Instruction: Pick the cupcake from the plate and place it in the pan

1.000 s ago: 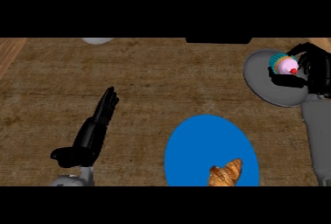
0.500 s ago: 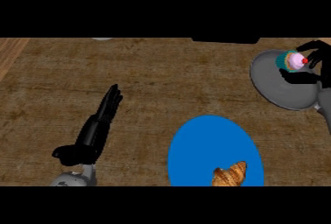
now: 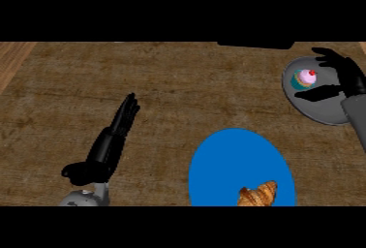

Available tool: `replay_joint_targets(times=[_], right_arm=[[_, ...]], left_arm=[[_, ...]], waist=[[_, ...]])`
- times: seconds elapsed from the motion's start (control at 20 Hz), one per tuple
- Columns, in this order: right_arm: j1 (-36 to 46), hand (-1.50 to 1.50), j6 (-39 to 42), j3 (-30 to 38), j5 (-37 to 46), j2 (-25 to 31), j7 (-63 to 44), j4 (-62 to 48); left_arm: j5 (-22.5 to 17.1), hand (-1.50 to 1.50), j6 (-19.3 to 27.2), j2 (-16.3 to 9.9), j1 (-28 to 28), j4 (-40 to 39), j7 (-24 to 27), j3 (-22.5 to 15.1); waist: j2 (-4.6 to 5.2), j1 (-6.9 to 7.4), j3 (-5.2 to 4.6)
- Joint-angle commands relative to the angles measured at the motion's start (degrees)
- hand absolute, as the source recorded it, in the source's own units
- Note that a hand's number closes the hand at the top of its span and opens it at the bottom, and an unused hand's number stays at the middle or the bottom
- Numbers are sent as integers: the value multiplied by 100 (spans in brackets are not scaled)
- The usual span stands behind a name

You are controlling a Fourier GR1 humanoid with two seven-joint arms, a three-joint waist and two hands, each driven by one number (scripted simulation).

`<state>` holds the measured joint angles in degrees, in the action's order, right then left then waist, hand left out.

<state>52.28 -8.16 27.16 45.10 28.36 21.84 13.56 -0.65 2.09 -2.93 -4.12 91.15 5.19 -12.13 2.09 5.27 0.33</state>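
The cupcake [image 3: 306,78], with pink frosting, a red cherry and a teal wrapper, sits in the grey pan [image 3: 323,109] at the right edge, in its upper left part. My right hand [image 3: 344,77] is just right of it, open. Its fingers [image 3: 327,54] arch above the cupcake and its thumb [image 3: 316,94] reaches below, both apart from it. The blue plate [image 3: 236,164] lies at the lower centre with a croissant [image 3: 257,194] on its near side. My left hand [image 3: 109,145] rests open at the lower left, fingers straight and pointing away.
The brown wooden counter [image 3: 178,92] spreads between plate and pan. A dark object [image 3: 255,44] lies at the far edge, top centre right. A lighter wooden strip [image 3: 13,60] runs along the far left.
The right hand's fingers have spread away from the cupcake, which now sits in the pan. The left hand has stayed put.
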Motion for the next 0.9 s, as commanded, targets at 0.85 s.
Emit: replay_joint_targets(times=[0.85], right_arm=[[-631,-150,3144,1595,-1875,1129,1805,-546]], left_arm=[[5,0,144,76,152,-52,29,154]], waist=[[-95,-312,-2]])
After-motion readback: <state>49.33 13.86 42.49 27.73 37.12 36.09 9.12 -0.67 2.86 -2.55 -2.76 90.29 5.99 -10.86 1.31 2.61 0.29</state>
